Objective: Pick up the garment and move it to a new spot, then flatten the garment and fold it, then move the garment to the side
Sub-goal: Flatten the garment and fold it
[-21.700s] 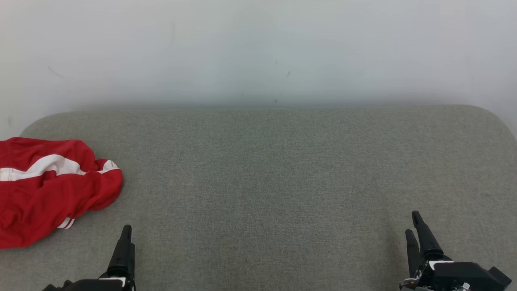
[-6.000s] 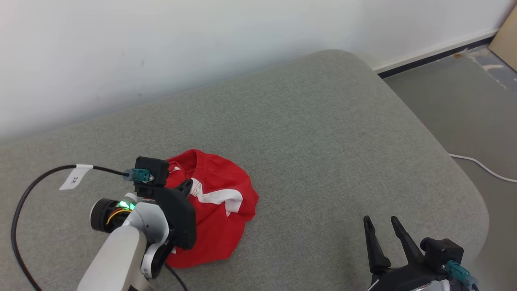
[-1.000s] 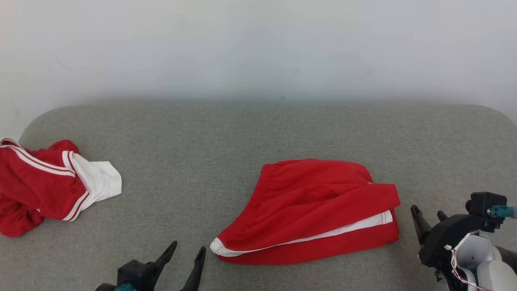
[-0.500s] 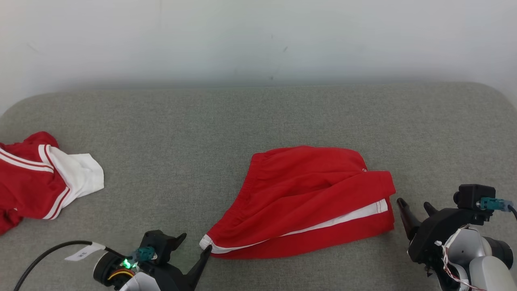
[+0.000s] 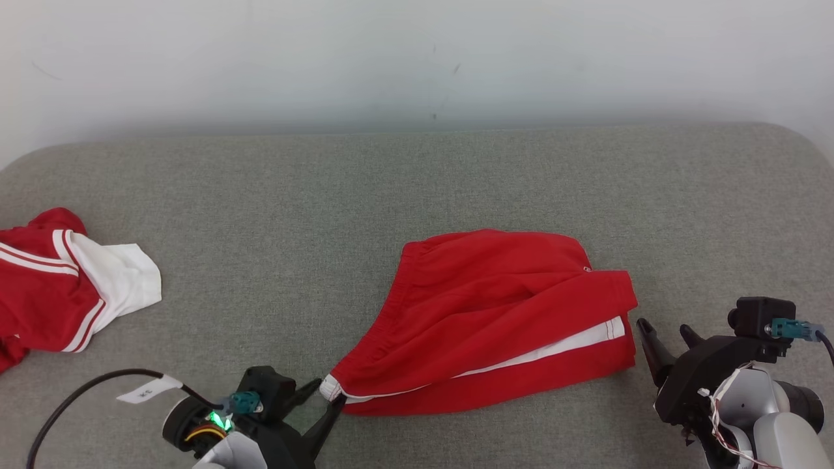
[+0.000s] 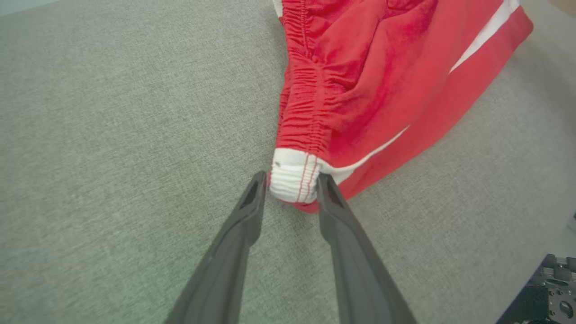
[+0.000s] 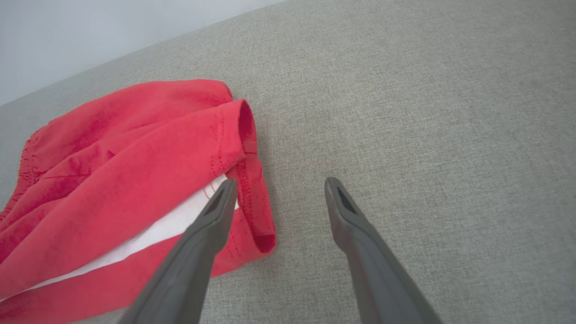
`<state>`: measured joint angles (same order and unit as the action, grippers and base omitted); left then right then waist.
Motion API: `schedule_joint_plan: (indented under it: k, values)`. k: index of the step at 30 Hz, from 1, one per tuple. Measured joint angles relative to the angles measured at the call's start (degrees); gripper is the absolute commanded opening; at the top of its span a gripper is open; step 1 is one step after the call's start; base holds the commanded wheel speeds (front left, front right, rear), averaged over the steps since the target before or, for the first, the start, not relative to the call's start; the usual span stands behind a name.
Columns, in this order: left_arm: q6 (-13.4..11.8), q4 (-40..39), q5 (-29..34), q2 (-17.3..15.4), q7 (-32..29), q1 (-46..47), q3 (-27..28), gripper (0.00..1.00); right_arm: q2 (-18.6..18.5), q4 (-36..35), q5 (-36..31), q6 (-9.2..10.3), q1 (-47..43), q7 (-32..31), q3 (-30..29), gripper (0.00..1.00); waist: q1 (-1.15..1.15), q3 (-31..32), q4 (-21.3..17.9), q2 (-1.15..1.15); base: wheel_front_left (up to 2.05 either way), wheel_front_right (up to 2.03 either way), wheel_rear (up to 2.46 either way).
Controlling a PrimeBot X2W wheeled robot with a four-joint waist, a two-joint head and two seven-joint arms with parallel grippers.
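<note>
Lying loose at mid-couch (image 5: 417, 182), in no container: red shorts (image 5: 495, 319), rumpled and, by the look of it, due for flattening. Nipped at the white waistband corner (image 6: 292, 173), 7 o'clock, by the half-narrowed left pincer (image 6: 291, 180), tips touching cloth on both sides. Poised at 3 o'clock beside the leg hem (image 7: 252, 189) with the right pincer (image 7: 281, 181) spread wide, holding nothing.
</note>
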<state>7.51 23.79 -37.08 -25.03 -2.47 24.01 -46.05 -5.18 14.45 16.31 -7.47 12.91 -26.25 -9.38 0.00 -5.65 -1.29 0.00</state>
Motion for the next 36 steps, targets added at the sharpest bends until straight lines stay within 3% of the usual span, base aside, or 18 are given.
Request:
schedule_joint_plan:
  k: [1,3,4,5,6,7,10,11,23,36]
  values:
    - [0.0,0.3,-0.38,-0.1,0.35,0.21,-0.16,0.97,0.01,0.02,0.01,0.0,0.0,0.01,0.04,1.0,0.0,0.01,0.01,0.0,0.0,0.0,0.0]
    - [-0.01,0.78,-0.86,-0.36,0.75,0.94,-0.52,0.99,0.02,0.04,0.02,0.0,0.0,0.02,0.07,1.0,0.0,0.02,0.05,0.0,0.0,0.0,0.0]
    - [-0.01,0.94,-1.05,-0.51,0.87,1.13,-0.79,0.92,0.01,0.04,0.02,0.0,0.0,0.03,0.04,1.0,0.0,0.0,0.1,0.0,0.0,0.0,0.0]
    - [-0.01,1.1,-1.3,-0.63,0.88,1.23,-1.32,0.92,0.02,0.03,0.02,0.0,0.0,0.03,0.04,1.0,0.0,-0.01,0.14,0.0,0.0,0.0,0.0]
    - [0.0,1.18,-1.62,-0.68,0.88,1.33,-1.85,0.8,0.02,0.03,0.01,0.0,0.0,0.03,0.01,1.0,0.0,-0.03,0.18,0.0,0.0,0.0,0.0]
    - [0.0,1.23,-1.99,-0.68,0.91,1.58,-2.35,0.58,0.04,0.03,0.01,0.0,0.01,0.03,0.0,1.0,0.0,-0.07,0.21,0.0,0.0,0.0,0.0]
    - [0.0,1.41,-2.78,-0.56,1.45,2.5,-3.65,0.18,0.21,0.08,0.01,0.0,0.02,0.03,0.15,1.0,0.0,-0.15,0.29,0.0,0.0,0.0,0.0]
    - [0.0,1.54,-2.94,-0.49,1.63,2.71,-4.05,0.0,0.27,0.09,0.01,0.0,0.02,0.03,0.26,1.0,0.0,-0.16,0.29,0.0,0.0,0.0,0.0]
    - [-0.45,3.72,-5.39,0.49,6.03,1.88,-4.02,0.0,-1.35,3.16,-2.96,0.0,-0.13,-2.5,1.1,1.0,0.0,-0.49,0.69,0.0,0.0,0.0,0.0]
    - [-0.69,4.39,-5.82,2.14,7.71,2.05,-4.17,0.0,-2.13,6.12,-7.5,0.0,3.88,-0.79,8.57,1.0,0.0,-1.84,2.55,0.0,0.0,0.0,0.0]
